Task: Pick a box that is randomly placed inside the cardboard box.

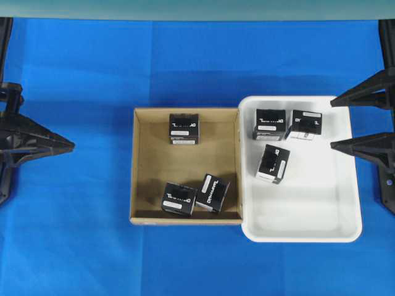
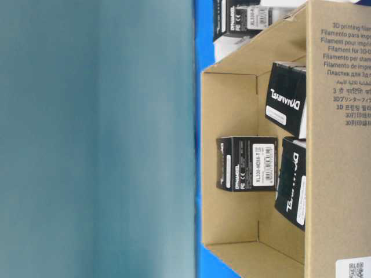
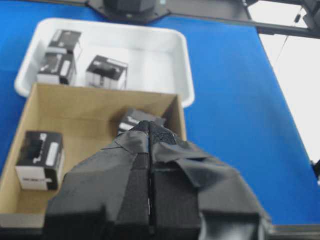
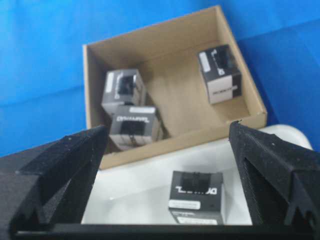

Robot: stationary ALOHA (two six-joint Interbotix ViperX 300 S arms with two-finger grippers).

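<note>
A blue cloth-covered desk (image 1: 80, 234) is seen from above. At its centre sits the cardboard box (image 1: 143, 166), shallow, square and of brown corrugated board with low walls, its open top leaving the contents reachable from above. Three small black cuboid cartons with white lettering and white label strips lie inside: one (image 1: 184, 129) against the far wall, and two touching each other near the front wall, both turned at an angle to it. Any of these could serve as the box to be picked; none is held.

Touching the cardboard box's right wall is a white plastic tray (image 1: 321, 216), smooth and glossy with rounded corners. It holds three more look-alike cartons (image 1: 272, 164), which suggests it is the place where picked cartons are gathered.

The right gripper (image 1: 340, 123) hangs at the tray's right edge, its black fingers spread wide and holding nothing. The left gripper (image 1: 71, 146) is well to the left of the cardboard box, its tape-wrapped fingers pressed together and empty, apparently parked clear.
</note>
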